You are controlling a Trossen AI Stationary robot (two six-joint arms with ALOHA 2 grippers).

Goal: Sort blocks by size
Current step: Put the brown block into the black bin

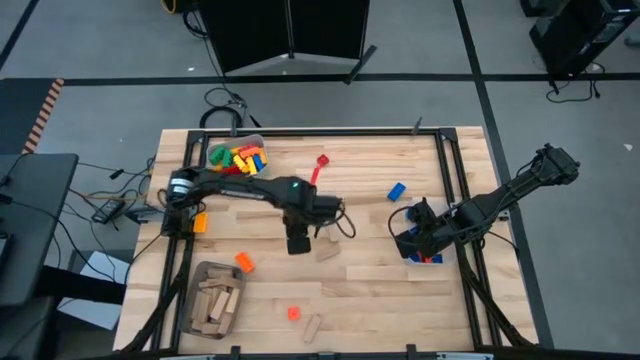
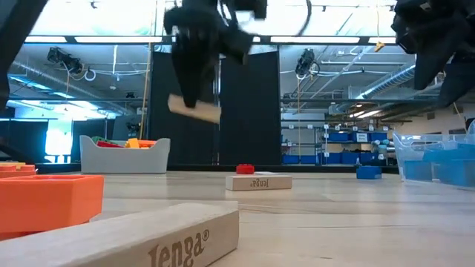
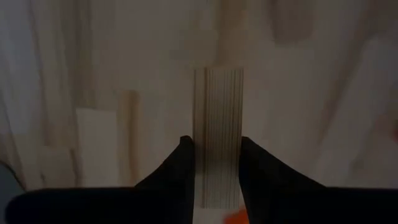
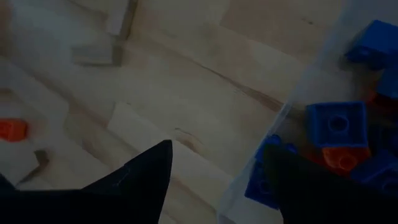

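My left gripper (image 1: pixel 298 243) is over the table's middle, pointing down, shut on a tan wooden block (image 2: pixel 194 110) that is lifted well above the tabletop. In the left wrist view the block (image 3: pixel 217 106) runs between my two fingers. My right gripper (image 1: pixel 418 232) hovers open at the right, above the near rim of a clear bin (image 4: pixel 292 112) holding blue and orange bricks (image 4: pixel 337 124); nothing is between its fingers. Another wooden block (image 1: pixel 328 250) lies flat on the table just right of my left gripper. My left gripper pinches the wooden block's two long sides (image 3: pixel 200 149) between its two fingers, about midway along its length. The fingers (image 3: pixel 180 168) come from above, pointing down, and lie across the block. The block hangs nearly level, slightly tilted, clear of the table.
A grey bin of coloured bricks (image 1: pixel 240 158) stands at the far left, and a grey bin of wooden pieces (image 1: pixel 212 298) at the near left. Loose on the table lie a red brick (image 1: pixel 322 160), a blue brick (image 1: pixel 397 190), orange bricks (image 1: pixel 244 262) and a wooden piece (image 1: pixel 312 327).
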